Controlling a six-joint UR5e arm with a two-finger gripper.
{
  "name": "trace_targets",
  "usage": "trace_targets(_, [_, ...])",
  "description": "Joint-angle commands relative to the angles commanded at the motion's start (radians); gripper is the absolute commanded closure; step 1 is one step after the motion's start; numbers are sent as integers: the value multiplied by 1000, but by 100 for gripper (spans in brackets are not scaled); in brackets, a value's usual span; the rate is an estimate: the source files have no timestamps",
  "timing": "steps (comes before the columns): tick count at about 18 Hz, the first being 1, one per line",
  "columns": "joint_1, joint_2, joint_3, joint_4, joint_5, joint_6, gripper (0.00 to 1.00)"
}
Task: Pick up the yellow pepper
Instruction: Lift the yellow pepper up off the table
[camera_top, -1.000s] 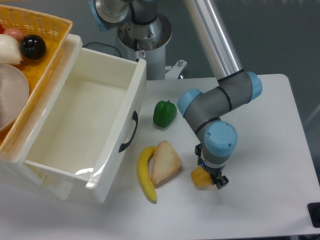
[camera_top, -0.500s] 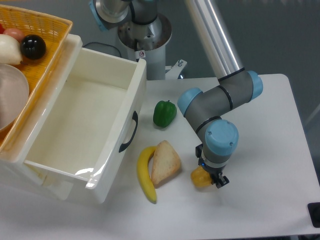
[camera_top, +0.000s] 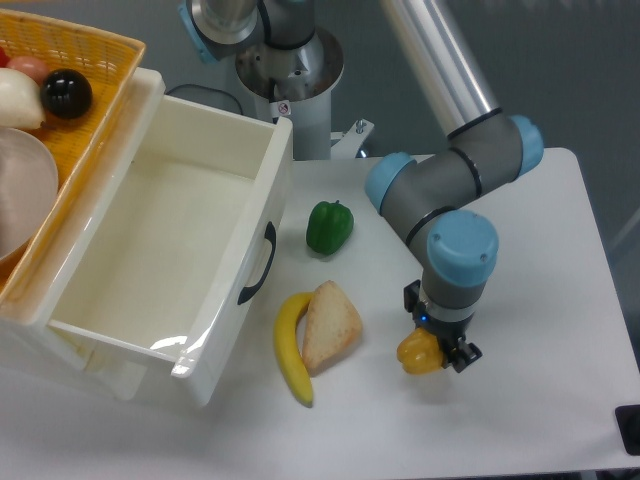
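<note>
The arm is bent down over the desk (camera_top: 540, 300), the yellow pepper (camera_top: 419, 353) clamped in the jaws of the gripper (camera_top: 437, 352), shifted right since earlier.

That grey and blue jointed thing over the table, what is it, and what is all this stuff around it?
It is a robot arm, seen by one fixed camera looking down from above. At its tip is the end effector, two small fingers closed on a yellow pepper, a toy. On the white table lie a green pepper, a banana and, touching the banana, a wedge of bread. To the left stands a white bin, with nothing visible inside, and beside it an orange basket holding other items.
</note>
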Motion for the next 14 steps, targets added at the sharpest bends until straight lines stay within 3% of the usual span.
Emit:
trace_targets(5, [23, 46, 63, -163, 8, 11, 72])
trace_targets(14, [54, 84, 71, -189, 9, 12, 75])
